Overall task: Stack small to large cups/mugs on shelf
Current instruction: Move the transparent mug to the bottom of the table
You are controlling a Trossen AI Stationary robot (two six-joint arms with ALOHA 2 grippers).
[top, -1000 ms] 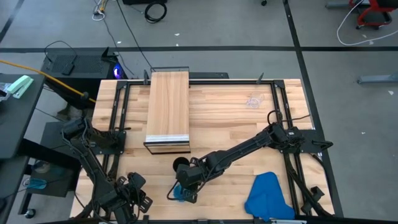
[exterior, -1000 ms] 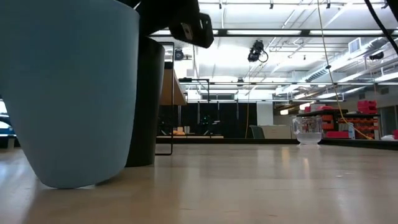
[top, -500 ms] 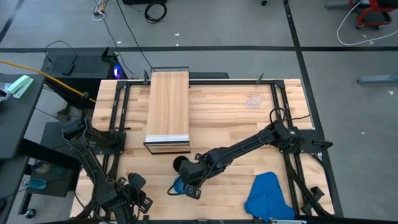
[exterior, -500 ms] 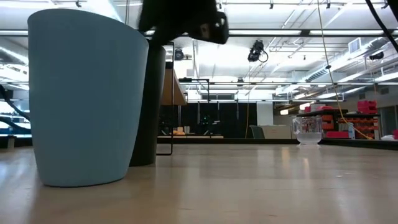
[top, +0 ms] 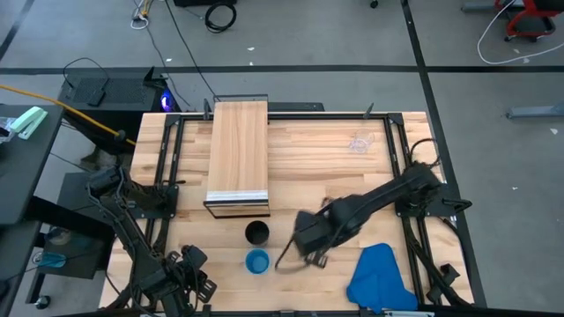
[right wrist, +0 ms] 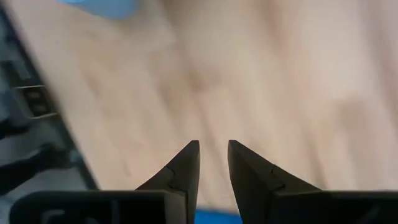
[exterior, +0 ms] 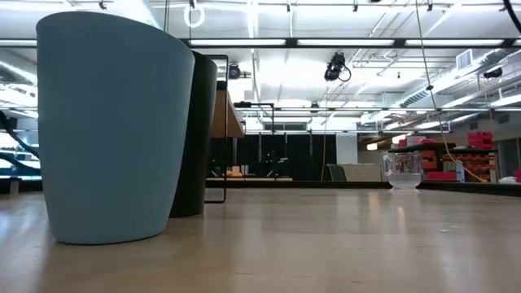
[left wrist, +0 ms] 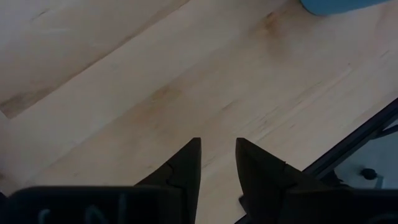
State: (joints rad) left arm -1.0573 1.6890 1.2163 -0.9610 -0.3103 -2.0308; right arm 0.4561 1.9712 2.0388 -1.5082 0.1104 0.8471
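The bright blue cup [top: 256, 261] stands upright on its base near the table's near edge and fills the left of the low view [exterior: 114, 130]. The tall black cup [top: 256, 232] stands just behind it [exterior: 202, 138]. The small clear cup [top: 359, 142] sits far right on the table [exterior: 404, 169]. The light-wood shelf [top: 238, 158] lies beyond the black cup. My right gripper [top: 289, 260] is open, hovering right of the blue cup and touching nothing [right wrist: 213, 149]. My left gripper [top: 189, 275] waits open at the near left corner [left wrist: 217, 146].
A blue cloth [top: 381, 277] lies at the near right corner, under the right arm's reach. Black frame rails [top: 167, 158] run along the table's left and right sides. Bare tabletop [top: 326, 167] lies between the shelf and the clear cup.
My right gripper has let go of the blue cup and drawn back toward the table's right, leaving the low view. The blue cup, tilted a second ago, now stands flat on its base in front of the black cup.
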